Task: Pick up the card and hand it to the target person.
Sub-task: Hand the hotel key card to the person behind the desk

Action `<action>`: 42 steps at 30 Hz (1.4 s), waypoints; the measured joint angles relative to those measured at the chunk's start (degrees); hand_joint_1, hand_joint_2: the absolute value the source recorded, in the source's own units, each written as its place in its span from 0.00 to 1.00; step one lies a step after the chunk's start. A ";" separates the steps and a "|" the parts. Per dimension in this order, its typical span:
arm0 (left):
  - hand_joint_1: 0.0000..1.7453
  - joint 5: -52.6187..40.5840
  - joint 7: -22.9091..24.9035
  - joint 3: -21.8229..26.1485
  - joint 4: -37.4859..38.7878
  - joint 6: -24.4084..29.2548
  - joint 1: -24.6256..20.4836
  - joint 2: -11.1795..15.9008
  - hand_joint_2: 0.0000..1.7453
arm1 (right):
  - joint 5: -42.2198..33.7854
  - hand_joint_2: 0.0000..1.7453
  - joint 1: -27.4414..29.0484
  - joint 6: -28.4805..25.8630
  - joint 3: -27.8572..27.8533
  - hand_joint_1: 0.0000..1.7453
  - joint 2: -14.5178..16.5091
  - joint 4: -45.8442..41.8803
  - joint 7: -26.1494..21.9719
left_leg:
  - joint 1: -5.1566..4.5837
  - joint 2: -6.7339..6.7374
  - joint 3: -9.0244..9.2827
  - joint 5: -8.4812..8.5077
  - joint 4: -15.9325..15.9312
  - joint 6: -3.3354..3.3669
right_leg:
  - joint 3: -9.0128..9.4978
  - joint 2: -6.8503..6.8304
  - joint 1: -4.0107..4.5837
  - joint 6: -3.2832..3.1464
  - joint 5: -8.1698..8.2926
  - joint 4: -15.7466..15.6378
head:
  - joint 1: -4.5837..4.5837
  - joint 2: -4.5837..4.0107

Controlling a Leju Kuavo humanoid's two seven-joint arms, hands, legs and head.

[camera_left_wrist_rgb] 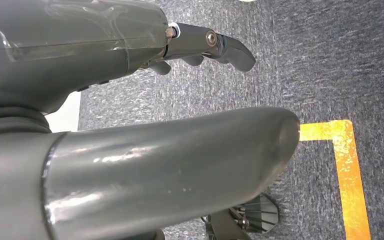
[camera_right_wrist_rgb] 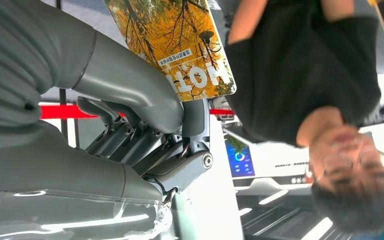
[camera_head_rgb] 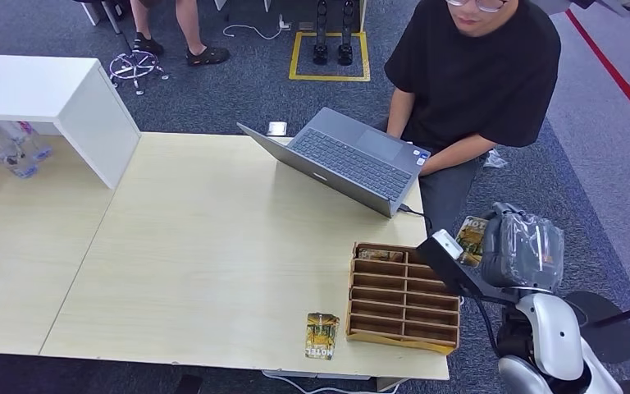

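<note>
My right hand (camera_head_rgb: 515, 246) is raised off the table's right end and pinches a yellow hotel card (camera_head_rgb: 471, 238) with an autumn-tree picture. In the right wrist view the card (camera_right_wrist_rgb: 177, 47) sits between the thick thumb and the darker fingers (camera_right_wrist_rgb: 147, 145), pointing toward the person. That person (camera_head_rgb: 472, 82), in a black T-shirt, sits behind an open laptop, both forearms by the keyboard. A second, similar card (camera_head_rgb: 321, 336) lies flat near the table's front edge. My left hand (camera_left_wrist_rgb: 130, 115) hangs over grey carpet, its fingers apart and holding nothing.
A wooden slotted card rack (camera_head_rgb: 404, 295) stands at the table's front right, just left of my right arm. The grey laptop (camera_head_rgb: 344, 160) sits at the far edge. A white box (camera_head_rgb: 57, 103) and bottles (camera_head_rgb: 12, 148) stand far left. Another person's legs (camera_head_rgb: 172, 33) stand behind.
</note>
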 joint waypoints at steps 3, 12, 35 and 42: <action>0.00 -0.03 -0.04 0.00 0.01 -0.01 0.00 0.00 0.00 | -1.20 1.00 0.06 -2.68 -2.63 1.00 0.19 0.14 -0.72 | 0.00 0.00 0.00 0.00 0.00 0.00 | 0.00 0.00 0.00 0.00 0.00 0.00 | 0.00 0.00; 0.00 -0.43 -0.06 -0.75 0.01 -0.86 0.00 0.00 0.00 | -1.72 1.00 -0.74 -9.72 -8.56 0.96 0.68 1.87 -1.81 | 0.00 0.00 -0.04 0.00 0.00 0.00 | 0.00 0.00 0.00 0.00 0.00 0.00 | -0.01 0.00; 0.00 -0.45 -0.70 -7.73 0.01 -3.08 0.03 -0.02 0.00 | 9.56 1.00 -4.46 -20.49 -18.41 0.98 2.82 26.41 -6.10 | 0.00 -0.03 -0.06 0.00 0.00 0.00 | 0.00 -0.04 0.00 0.00 0.00 0.00 | -0.01 0.00; 0.00 -0.45 -0.71 -8.76 0.01 -3.09 0.03 -0.01 0.00 | 10.97 1.00 -4.61 -20.65 -17.84 0.97 3.77 31.42 -6.11 | 0.00 -0.03 -0.07 0.00 0.00 0.00 | -0.01 -0.04 0.00 0.00 0.00 0.01 | -0.01 0.00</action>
